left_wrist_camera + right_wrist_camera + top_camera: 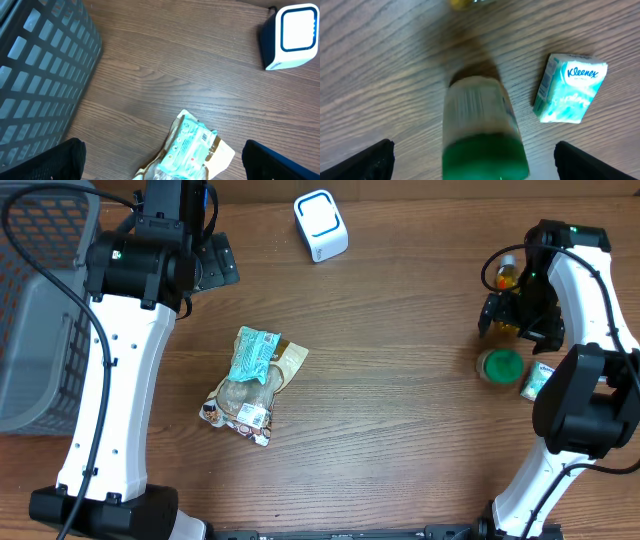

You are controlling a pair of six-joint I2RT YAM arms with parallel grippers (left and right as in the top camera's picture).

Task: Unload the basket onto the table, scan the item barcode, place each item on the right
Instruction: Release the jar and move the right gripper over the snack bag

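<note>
**Green-capped jar on the table, both grippers released**

The green-capped jar [500,365] stands on the table [400,440] at 3 o'clock in the overhead view, cap up. The right wrist view shows it blurred, so I cannot read its label. The right gripper [475,157] hangs over it with its 2 fingers spread wide on either side, clear of the jar and grasping nothing.

A Kleenex pack [535,383] lies just beside the jar at 4 o'clock. A yellow bottle [507,275] is near it at 12 o'clock.

The white scanner [320,225] sits at 12 o'clock on the table, well apart from the jar. A snack packet [252,385] lies near the centre.

The left gripper [165,160] hovers released high above the table, holding nothing. A grey basket [35,330] sits at 9 o'clock.
</note>
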